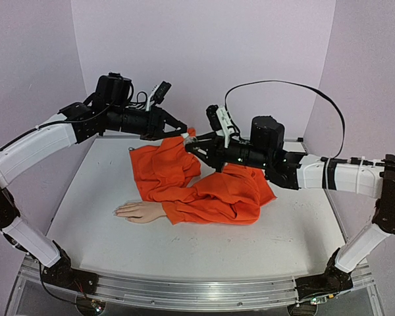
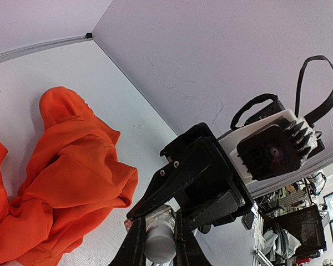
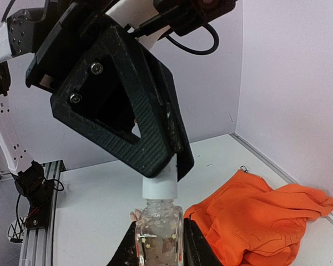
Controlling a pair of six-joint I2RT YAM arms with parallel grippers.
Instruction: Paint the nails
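white table [image 1: 105, 247]; nails [image 1: 118, 211] seemingly pale

Both arms reach in from the sides and meet mid-air at centre. My left arm [image 1: 36, 141] rises from its base, forearm about level. The left gripper [image 1: 182, 131] points right, fingers clamped on a white cap [image 3: 160, 187]. My right arm [image 1: 342, 172] is stretched out level. The right gripper [image 1: 192, 146] points left, fingers pinching the bottle [image 3: 159, 233] just below that cap. The two grippers sit tip to tip.
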